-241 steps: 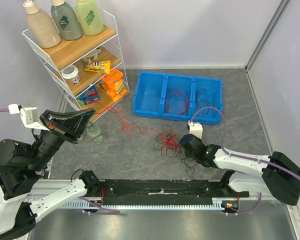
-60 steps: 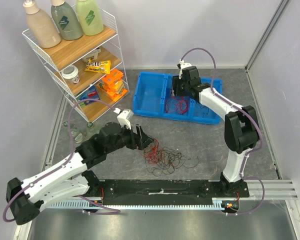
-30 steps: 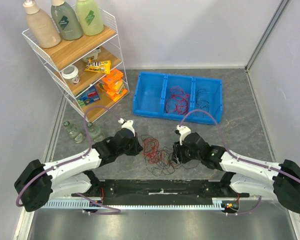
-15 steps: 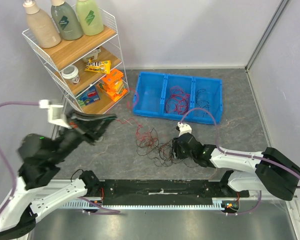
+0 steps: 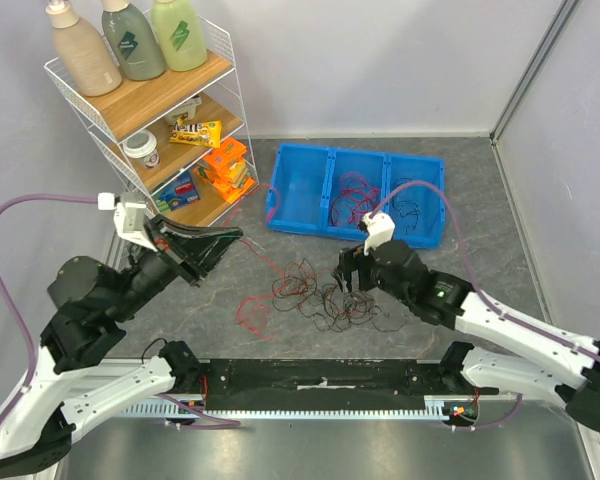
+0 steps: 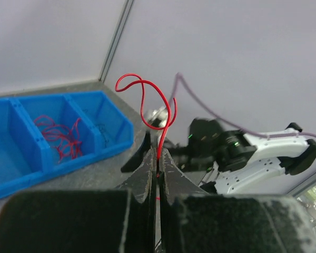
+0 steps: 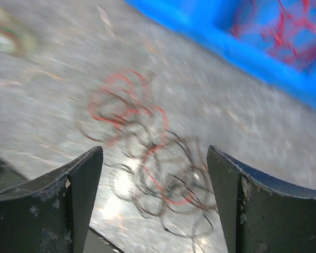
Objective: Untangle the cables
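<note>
A: In the top view, where are the cables (image 5: 320, 295)?

B: The tangle lies on the table in the centre of the frame, below the blue bin (image 5: 280, 215). Some red and black wires already lie in the bin. One red cable (image 5: 242, 305) goes from the tangle's left edge up toward the left gripper (image 5: 223, 238), at middle left. The right gripper (image 5: 346, 275) is at the tangle's upper right edge.

A: And the left wrist view?

B: There the left gripper (image 6: 158, 158) is clamped on the red cable (image 6: 159, 138). The fingers (image 6: 145, 174) are pressed together, and the cable curls upward at the centre of the frame.

A: The right wrist view?

B: It is blurred. The right gripper (image 7: 154, 155) has its fingers (image 7: 79, 184) wide apart with nothing between them. The cables (image 7: 147, 163) lie below, in the middle of the frame.

A: So how should the step be done well?

B: I think the red cable should be drawn out slowly toward the left. The right gripper should first hold down the black wires. Otherwise the whole tangle may be dragged along, or a knot may tighten.
</note>
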Tool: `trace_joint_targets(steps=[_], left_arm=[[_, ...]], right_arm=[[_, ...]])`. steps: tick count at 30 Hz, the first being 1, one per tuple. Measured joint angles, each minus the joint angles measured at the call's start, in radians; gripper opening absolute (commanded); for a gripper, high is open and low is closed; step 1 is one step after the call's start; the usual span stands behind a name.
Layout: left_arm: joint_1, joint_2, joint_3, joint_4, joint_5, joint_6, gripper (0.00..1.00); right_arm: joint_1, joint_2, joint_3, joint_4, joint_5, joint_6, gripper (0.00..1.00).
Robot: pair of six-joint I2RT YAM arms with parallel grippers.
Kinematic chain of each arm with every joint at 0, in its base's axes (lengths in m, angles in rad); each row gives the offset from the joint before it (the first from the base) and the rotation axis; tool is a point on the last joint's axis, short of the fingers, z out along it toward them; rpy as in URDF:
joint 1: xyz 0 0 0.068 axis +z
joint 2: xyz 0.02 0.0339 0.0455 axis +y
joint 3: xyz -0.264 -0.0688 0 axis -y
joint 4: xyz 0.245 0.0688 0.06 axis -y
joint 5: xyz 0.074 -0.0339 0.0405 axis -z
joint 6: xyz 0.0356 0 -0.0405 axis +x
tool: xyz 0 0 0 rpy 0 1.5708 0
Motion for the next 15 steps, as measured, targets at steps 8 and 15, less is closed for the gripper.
trace_joint_targets(steps=[8, 15], left_arm=[[0.0, 0.014, -0.035, -0.019, -0.009, -0.002, 0.02], [0.0, 0.016, -0.097, -0.012, -0.008, -0.018, 0.02]], right_arm=[[0.017, -0.011, 0.074, 0.335, -0.441, -0.055, 0.9], [0.042, 0.088, 0.074, 0.667, -0.633, 0.059, 0.82]])
